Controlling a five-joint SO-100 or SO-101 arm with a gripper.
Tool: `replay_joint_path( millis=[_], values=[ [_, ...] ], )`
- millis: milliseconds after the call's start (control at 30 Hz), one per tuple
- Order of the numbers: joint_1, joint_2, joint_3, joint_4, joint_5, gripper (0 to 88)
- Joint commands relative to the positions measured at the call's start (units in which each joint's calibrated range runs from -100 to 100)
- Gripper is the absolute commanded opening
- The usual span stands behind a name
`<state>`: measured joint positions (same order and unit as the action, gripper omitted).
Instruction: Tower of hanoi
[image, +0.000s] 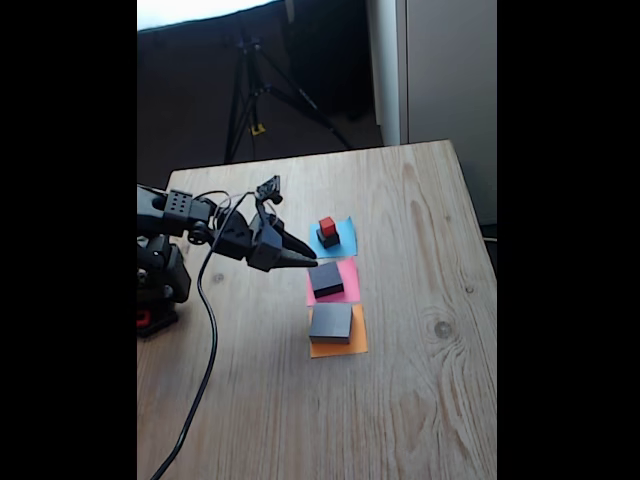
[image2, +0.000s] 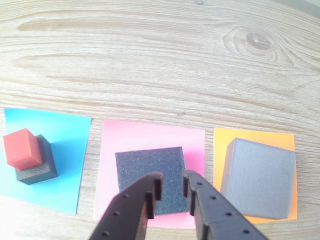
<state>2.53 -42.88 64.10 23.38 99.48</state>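
Bare table (image2: 150, 60) lies open beyond the four blocks; narrow gaps separate medium black block (image2: 150, 172) from its neighbours.

All black, this arm (image: 190, 225), matte plastic from the chunky base (image: 160, 285) by the table's (image: 420, 400) edge up to the pointed tip. A red patch shows low on the base, just above the tabletop. A boxy link on top carries a grid of small round holes (screw holes, perhaps). Thin black cables loop over the joints, and one thicker cable (image: 205, 340) trails from the wrist across the table. Up close in the wrist view, the gripper (image2: 171, 187) has two dark fingers (image2: 130, 210), each dotted with small round dimples and ending in a notched, stepped tip.
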Motion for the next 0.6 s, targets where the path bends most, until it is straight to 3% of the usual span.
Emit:
replay_joint_path(
  millis=[0,233,567],
  values=[
    [-2.49,-2.99,-19.38,25.06,0.02,0.4],
    [-7.84,0.04,-49.1,55.58,-6.34,0.4],
    [-15.19,1.78,-73.38,76.54,-11.35,0.4]
  ],
)
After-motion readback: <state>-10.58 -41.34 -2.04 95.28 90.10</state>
